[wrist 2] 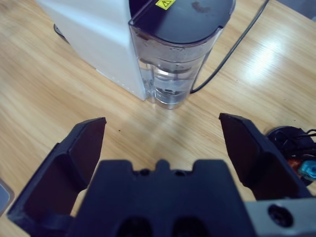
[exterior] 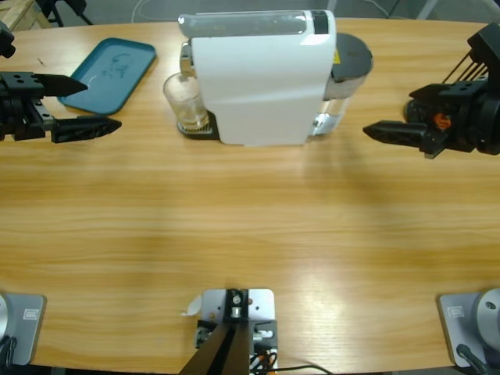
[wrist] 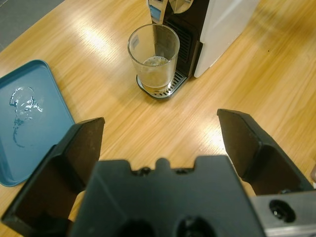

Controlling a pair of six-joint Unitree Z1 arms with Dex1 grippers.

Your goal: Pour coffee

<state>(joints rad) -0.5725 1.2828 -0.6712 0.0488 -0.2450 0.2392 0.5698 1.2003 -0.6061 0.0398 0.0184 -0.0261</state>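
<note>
You have a teal tray (exterior: 109, 74) lying flat on the wooden surface (exterior: 250, 226) at its far left, with what may be a smear of liquid (wrist: 22, 106) on it. A black cable (wrist 2: 237, 47) trails across the surface.

Left gripper (exterior: 82, 105) and right gripper (exterior: 391, 133) both hover above the table, jaws spread wide, holding nothing.

coffee machine (exterior: 258, 78): white, black top | tray (exterior: 109, 74): teal | coffee (wrist: 155, 85): amber | table (exterior: 250, 226): light wood grain | warning sticker (wrist 2: 165, 4): yellow
</note>
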